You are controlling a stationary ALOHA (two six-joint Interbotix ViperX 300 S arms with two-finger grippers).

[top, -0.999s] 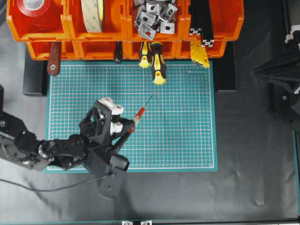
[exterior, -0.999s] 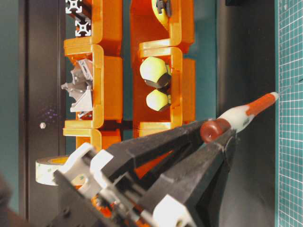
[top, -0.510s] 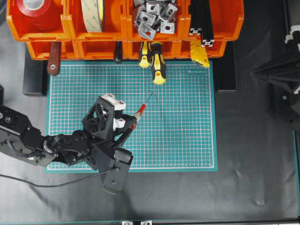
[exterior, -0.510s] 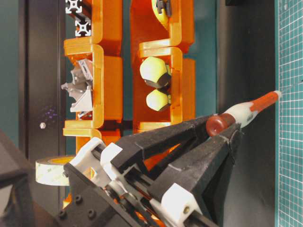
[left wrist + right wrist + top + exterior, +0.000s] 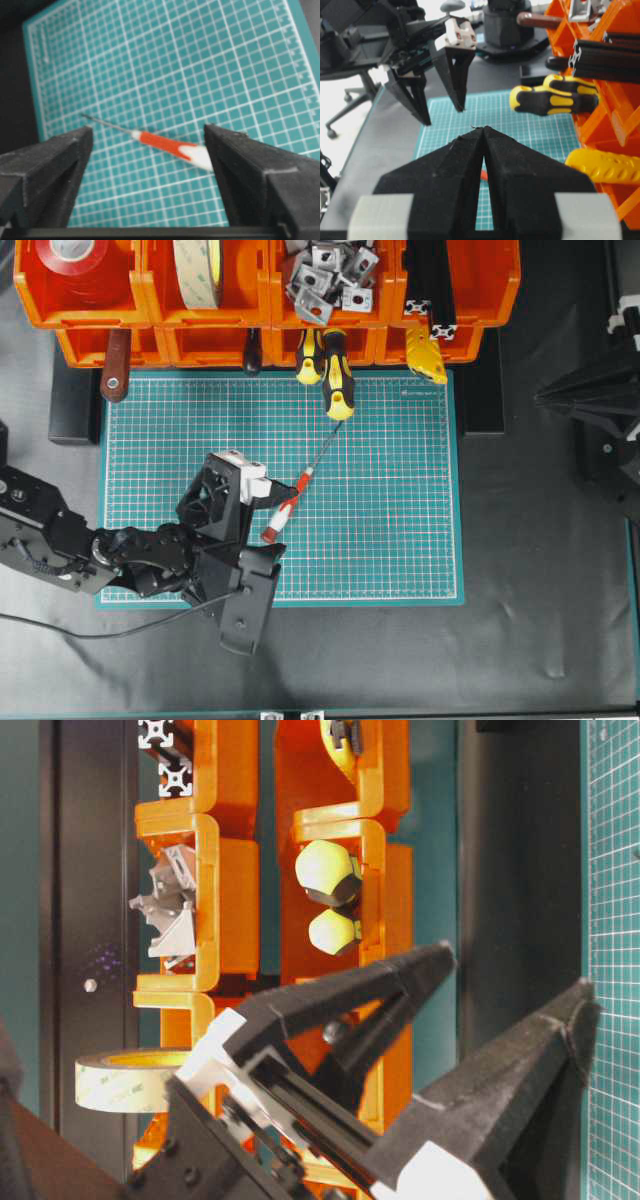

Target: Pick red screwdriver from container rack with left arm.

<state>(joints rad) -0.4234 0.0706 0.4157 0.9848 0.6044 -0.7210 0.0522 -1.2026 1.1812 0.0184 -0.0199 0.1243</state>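
The red screwdriver (image 5: pixel 286 508) lies loose on the green mat (image 5: pixel 400 520), its thin shaft pointing up-right toward the container rack (image 5: pixel 150 302). My left gripper (image 5: pixel 272 525) hovers over its handle end, open, with nothing between the fingers. In the left wrist view the red screwdriver (image 5: pixel 167 144) is below and between the wide-apart jaws of the left gripper (image 5: pixel 148 129); its end cap is hidden behind the right finger (image 5: pixel 250 170). The table-level view has the left gripper (image 5: pixel 515 975) spread, no screwdriver visible. My right gripper (image 5: pixel 483 129) is shut and empty at the right edge (image 5: pixel 545 395).
Two yellow-and-black screwdrivers (image 5: pixel 335 375) stick out of the lower bins over the mat's top edge. A brown-red flat handle (image 5: pixel 114 368) hangs at the left and a yellow tool (image 5: pixel 426 355) at the right. Upper bins hold tape rolls (image 5: pixel 200 270) and metal brackets (image 5: pixel 325 275).
My left gripper has gone from shut on the red screwdriver's handle to open. The screwdriver has left the jaws and now lies on the mat.
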